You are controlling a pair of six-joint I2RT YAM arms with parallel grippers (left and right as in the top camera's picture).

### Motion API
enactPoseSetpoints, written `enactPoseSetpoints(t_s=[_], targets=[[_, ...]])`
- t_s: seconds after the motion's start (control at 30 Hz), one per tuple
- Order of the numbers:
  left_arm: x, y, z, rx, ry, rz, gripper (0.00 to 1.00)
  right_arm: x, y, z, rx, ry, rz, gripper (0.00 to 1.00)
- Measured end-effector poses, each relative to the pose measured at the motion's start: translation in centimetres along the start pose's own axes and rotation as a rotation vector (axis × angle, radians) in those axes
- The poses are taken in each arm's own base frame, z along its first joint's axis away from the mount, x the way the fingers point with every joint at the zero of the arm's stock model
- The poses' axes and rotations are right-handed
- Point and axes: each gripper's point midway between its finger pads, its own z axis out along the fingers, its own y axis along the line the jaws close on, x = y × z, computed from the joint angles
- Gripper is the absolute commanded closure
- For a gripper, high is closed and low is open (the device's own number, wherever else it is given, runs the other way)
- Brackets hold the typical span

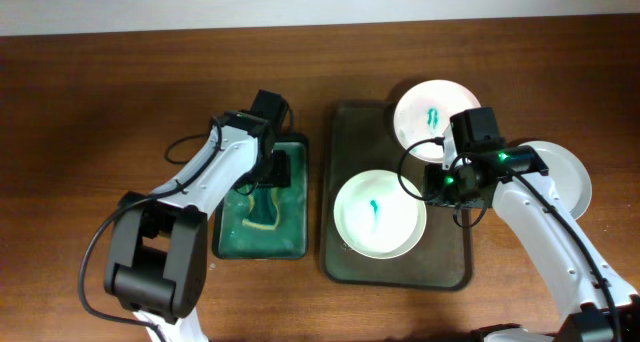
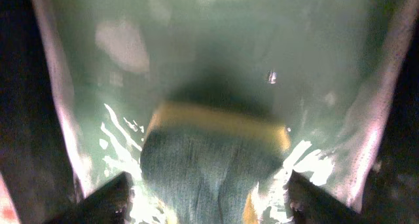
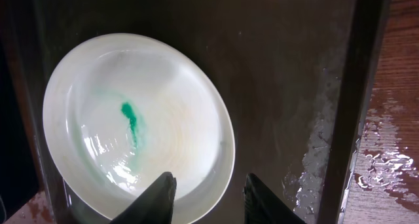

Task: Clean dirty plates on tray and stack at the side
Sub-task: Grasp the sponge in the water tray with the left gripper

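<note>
Look to the teal-smeared round white shallow plate (image 3: 150, 139), flat in the middle of the large dark olive-grey rimmed tray (image 3: 288, 86). Lies mostly to the left of the right gripper (image 3: 211, 199), with only its right-hand edge reaching between the spread, empty jaws. Being round, offers no long axis to align with. Calls for the right arm, plainly the nearer. Note the left gripper (image 2: 216, 201), likewise spread, straddling the yellow-and-green sponge (image 2: 209, 152) in the wet bright green tray (image 2: 216, 40).
</note>
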Motion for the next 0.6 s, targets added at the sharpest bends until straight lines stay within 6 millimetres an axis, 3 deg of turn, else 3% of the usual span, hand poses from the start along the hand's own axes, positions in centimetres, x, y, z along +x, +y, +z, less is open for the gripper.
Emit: enactPoseSetpoints(t_s=[0.07,0.17,0.27,0.3,0.33,0.4,0.5,0.57,0.6], targets=[[-1.0,-0.1,1.0,-0.005,-0.033,-0.002,1.00,0.0,0.0,0.0,0.000,0.001,0.000,0.64],[-0.9,0.0,2.5,-0.025,-0.019,0.000,1.00,0.0,0.0,0.0,0.000,0.000,0.000,0.64],[-0.6,0.1,2.4,-0.031,-0.003,0.001,1.00,0.0,0.0,0.0,0.000,0.000,0.000,0.64],[-0.5,0.2,2.1,-0.034,0.009,0.003,0.87,0.0,0.0,0.0,0.000,0.000,0.001,0.64],[-0.4,0.2,1.8,-0.037,0.017,0.004,0.62,0.0,0.0,0.0,0.000,0.000,0.000,0.64],[0.0,0.4,0.9,-0.044,0.051,0.014,0.34,0.0,0.0,0.0,0.000,0.000,0.000,0.64],[-0.5,0.4,-1.9,-0.036,0.040,0.009,0.29,0.0,0.0,0.0,0.000,0.000,0.000,0.64],[-0.2,0.6,-3.7,-0.034,0.037,0.008,0.32,0.0,0.0,0.0,0.000,0.000,0.000,0.64],[0.2,0.8,-4.2,-0.033,0.044,0.009,0.39,0.0,0.0,0.0,0.000,0.000,-0.001,0.64]])
